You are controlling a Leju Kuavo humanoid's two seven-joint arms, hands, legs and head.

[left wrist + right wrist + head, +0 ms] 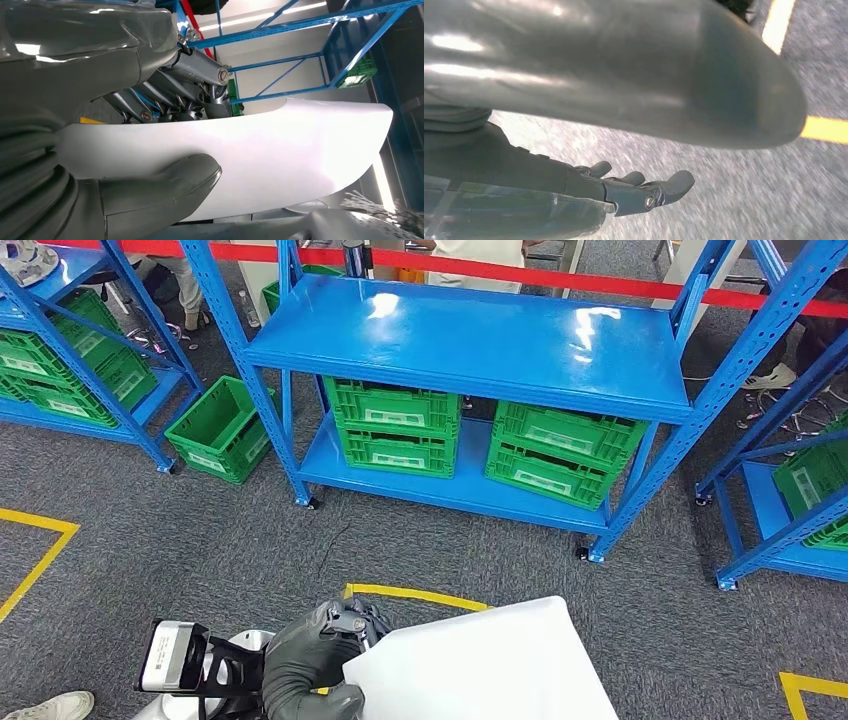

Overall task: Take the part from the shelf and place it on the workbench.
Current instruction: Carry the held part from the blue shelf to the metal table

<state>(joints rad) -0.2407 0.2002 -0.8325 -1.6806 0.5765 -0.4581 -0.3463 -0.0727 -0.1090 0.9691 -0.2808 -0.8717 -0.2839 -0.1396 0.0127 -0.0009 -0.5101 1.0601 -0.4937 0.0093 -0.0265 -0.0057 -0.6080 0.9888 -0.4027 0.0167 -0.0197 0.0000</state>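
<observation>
Overhead glare on shelf (470, 335), blurred floor (734, 190)

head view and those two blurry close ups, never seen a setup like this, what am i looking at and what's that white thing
This is a two-legged humanoid robot with two arms and many-fingered hands. The wide picture comes from a camera high on its body, looking forward and down at a blue shelf unit with green crates on its lower level, standing on grey carpet. The two close-ups come from cameras at each wrist.

The left hand holds the white part, a smooth curved panel, by one edge; its wrist camera shows the thumb pressed on the panel's face. The right hand holds nothing, fingers stretched out over the carpet and its yellow floor tape.
</observation>
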